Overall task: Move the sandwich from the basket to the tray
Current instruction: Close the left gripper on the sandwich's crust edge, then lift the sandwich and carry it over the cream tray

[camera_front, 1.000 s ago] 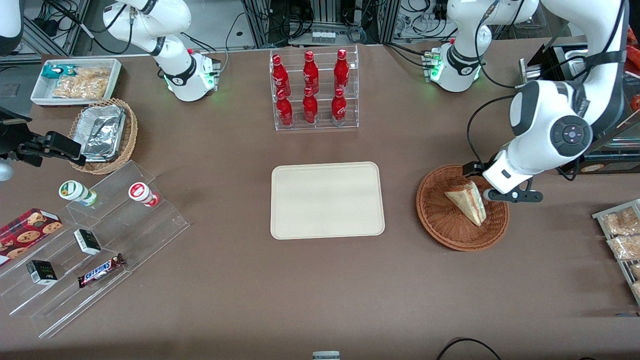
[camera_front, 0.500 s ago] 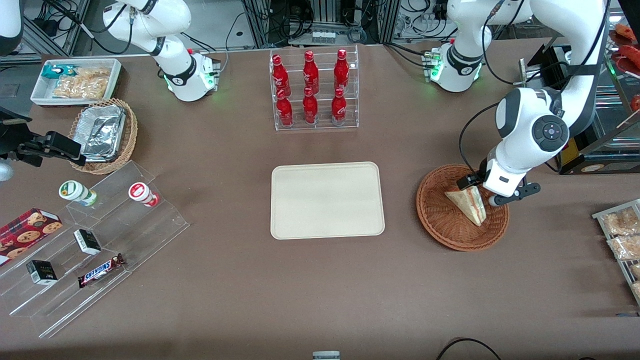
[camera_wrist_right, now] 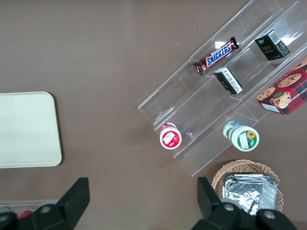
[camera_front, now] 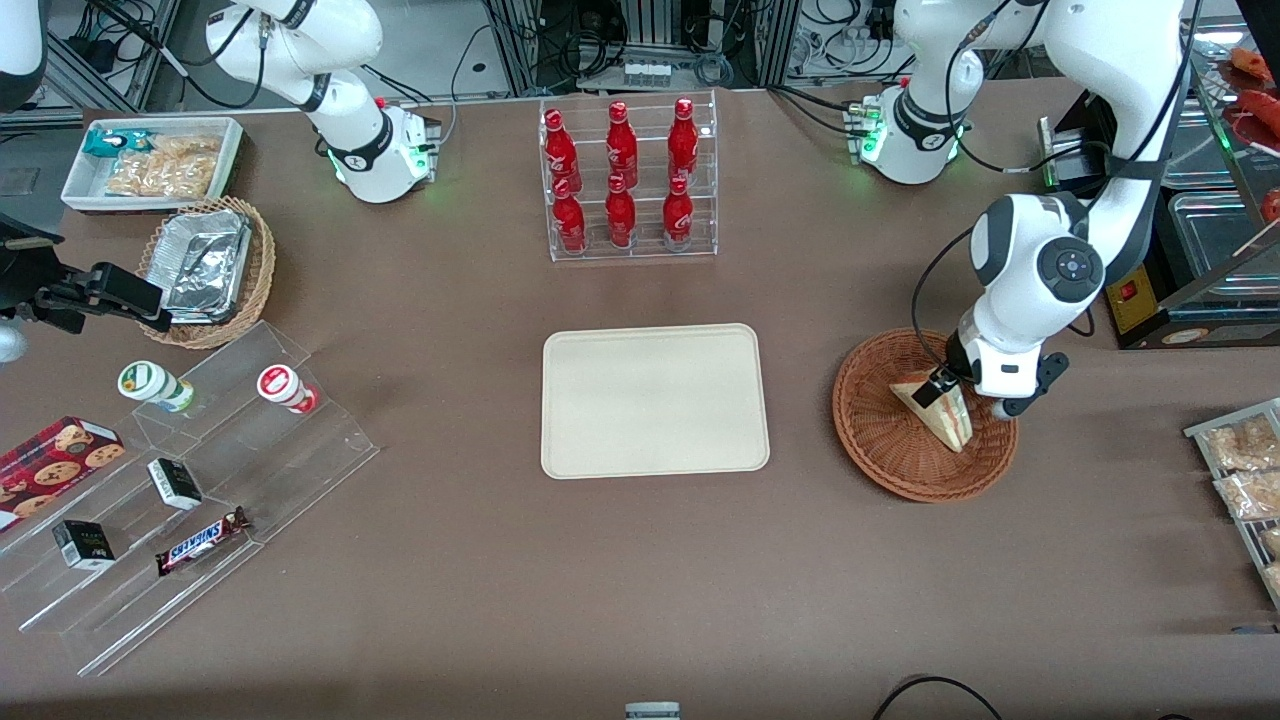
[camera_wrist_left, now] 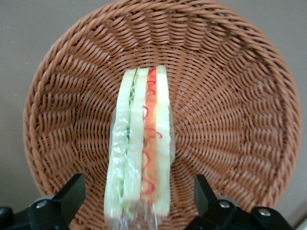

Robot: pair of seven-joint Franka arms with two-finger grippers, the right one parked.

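The sandwich [camera_front: 938, 410] is lying in the reddish-brown wicker basket [camera_front: 880, 440], standing on its bread edge with the layered filling side facing up toward the wrist camera. From the front camera, its pointed end is the part nearest, aiming toward the basket's near rim, and its wide end is sitting farther back, under the gripper [camera_front: 950, 392].

The gripper [camera_wrist_left: 139, 201] is hanging directly above that wide end with its fingers spread apart. In the wrist view one finger [camera_wrist_left: 72, 194] is showing on each side of the wedge, both clear of the wrapper, neither touching it. The sandwich [camera_wrist_left: 140, 148] is running lengthwise away from the gripper, so its long axis is lying across the line joining the two fingers, and a closing stroke would press on the two flat bread faces. That looks like the right alignment; what seems to remain is a short descent before closing.

The cream tray [camera_front: 655, 400] is sitting on the tabletop [camera_front: 640, 560] beside the basket [camera_wrist_left: 230, 86], toward the parked arm's end, level with it in depth, so the carry after lifting would be mostly sideways.
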